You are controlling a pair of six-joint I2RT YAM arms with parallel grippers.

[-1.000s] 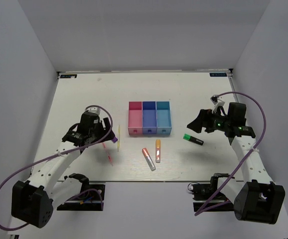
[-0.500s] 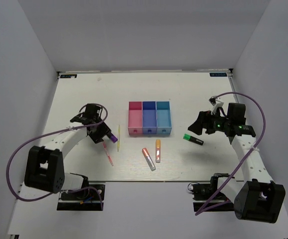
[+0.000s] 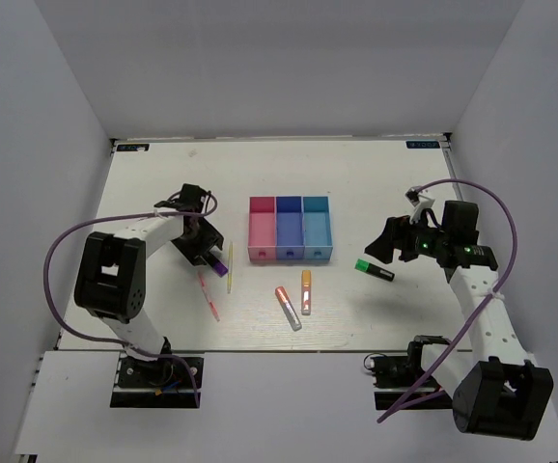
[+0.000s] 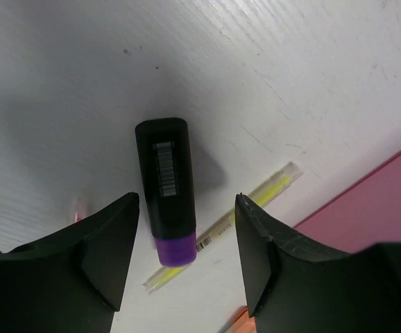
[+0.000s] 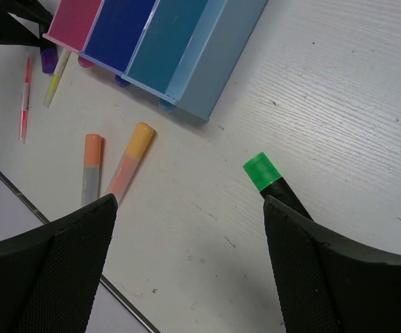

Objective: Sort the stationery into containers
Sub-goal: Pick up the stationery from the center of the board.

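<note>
while the left end effector (image 4: 185, 209) hangs spread astride the purple marker (image 4: 167, 201), lying flat beside the thin yellow pen (image 4: 270, 191) on the pink bin's (image 3: 262, 254) side facing the table's (image 3: 356, 183) left edge, the right end effector (image 5: 190, 201) gapes wide above the green marker (image 5: 261, 171) near the right edge.

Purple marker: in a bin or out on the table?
Out. The purple marker lies flat on the table, by the yellow pen, outside the pink bin.

A white table (image 3: 376, 174) sits enclosed by plain pale grey walls (image 3: 279, 68).
</note>
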